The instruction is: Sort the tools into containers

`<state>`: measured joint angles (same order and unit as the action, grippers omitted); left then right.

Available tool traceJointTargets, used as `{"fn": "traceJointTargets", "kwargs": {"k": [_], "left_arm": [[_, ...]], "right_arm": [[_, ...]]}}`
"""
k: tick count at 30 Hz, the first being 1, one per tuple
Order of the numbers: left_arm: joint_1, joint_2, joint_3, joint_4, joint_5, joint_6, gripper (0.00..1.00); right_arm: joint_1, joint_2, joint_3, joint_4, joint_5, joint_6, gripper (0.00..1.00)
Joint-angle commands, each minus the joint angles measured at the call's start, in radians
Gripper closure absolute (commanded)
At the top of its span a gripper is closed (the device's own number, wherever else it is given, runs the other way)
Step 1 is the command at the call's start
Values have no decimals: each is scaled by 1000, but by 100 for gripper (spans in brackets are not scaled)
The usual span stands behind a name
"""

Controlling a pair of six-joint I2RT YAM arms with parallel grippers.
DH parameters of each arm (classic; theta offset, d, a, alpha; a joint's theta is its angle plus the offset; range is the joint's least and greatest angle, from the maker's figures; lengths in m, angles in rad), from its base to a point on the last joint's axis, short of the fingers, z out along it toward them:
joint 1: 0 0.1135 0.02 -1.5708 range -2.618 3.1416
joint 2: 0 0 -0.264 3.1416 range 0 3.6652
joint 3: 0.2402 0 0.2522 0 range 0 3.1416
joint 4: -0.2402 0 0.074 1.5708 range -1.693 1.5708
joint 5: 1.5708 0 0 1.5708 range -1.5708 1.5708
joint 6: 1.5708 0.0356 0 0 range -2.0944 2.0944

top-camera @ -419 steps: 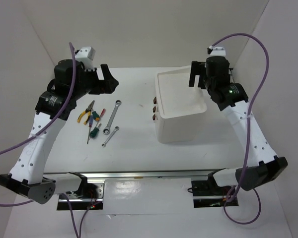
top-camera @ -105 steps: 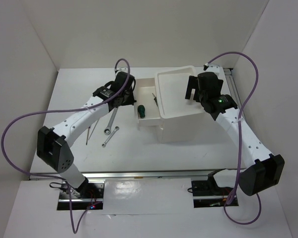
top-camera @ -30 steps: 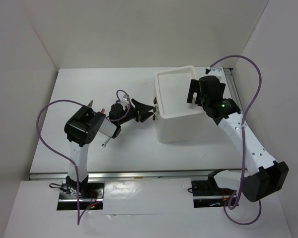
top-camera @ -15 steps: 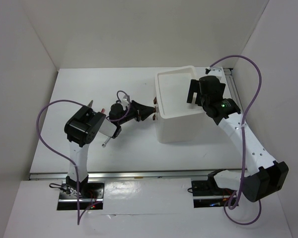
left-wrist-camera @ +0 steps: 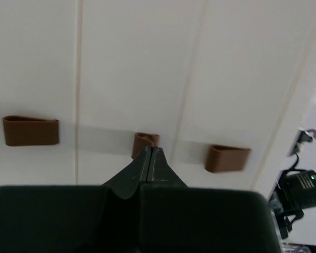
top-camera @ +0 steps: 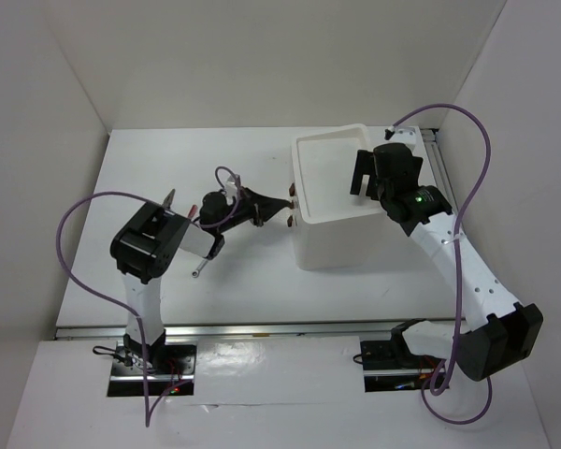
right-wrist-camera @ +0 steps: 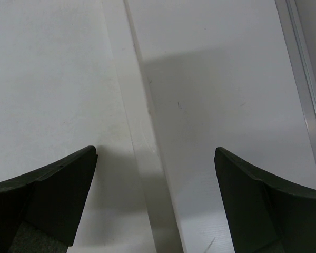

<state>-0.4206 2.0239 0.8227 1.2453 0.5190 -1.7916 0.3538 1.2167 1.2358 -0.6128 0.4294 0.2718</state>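
The white container unit [top-camera: 341,238] stands at mid-right with its shallow top tray [top-camera: 309,150] on top and all drawers pushed in. In the left wrist view three brown drawer handles show; the middle handle [left-wrist-camera: 146,139] sits between the tips of my left gripper [left-wrist-camera: 150,149], which is shut on it. From above, the left gripper [top-camera: 279,209] points at the handles [top-camera: 291,198]. My right gripper [top-camera: 365,173] hovers open over the tray; its fingers [right-wrist-camera: 58,184] stand wide apart. Of the tools, only a wrench end [top-camera: 199,268], a grey tip [top-camera: 170,196] and a red tip poke out from under the left arm.
White walls enclose the table on three sides. The left arm's elbow [top-camera: 150,245] and its purple cable [top-camera: 70,224] lie over the spot where the tools are. A metal rail [top-camera: 262,329] runs along the near edge.
My left gripper's jaws have closed from open while staying in front of the drawer handles, and the left elbow has shifted slightly left. The right arm has moved down a little.
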Motion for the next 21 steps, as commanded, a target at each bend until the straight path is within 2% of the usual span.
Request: {"fn": "traceJointTargets", "kwargs": {"k": [1,13,15,16,17,18,19,21], "left_arm": [[35,-135,-40,330,46,66,100],[276,-390,-221,-23,105,253,100],[310,-462,-240,-131,90,296,98],[310,-490,-240,-180,90,317,78],[321,-517,-223,-231,90,348,34],[321,-577,-202,-380,78,418,18],[321,-608,-182,-465,64,455,9],[330,-672,-122,-617,4,527,9]], "right_arm": [[11,10,-9,-5,-4,-13,0],[11,10,1,-5,6,-13,0],[11,10,1,-14,6,-13,0],[11,10,10,-15,6,-13,0],[11,10,10,-15,-4,-13,0],[11,20,10,-15,-4,-13,0],[11,20,10,-15,-4,-13,0],[11,20,10,-15,-4,-13,0]]}}
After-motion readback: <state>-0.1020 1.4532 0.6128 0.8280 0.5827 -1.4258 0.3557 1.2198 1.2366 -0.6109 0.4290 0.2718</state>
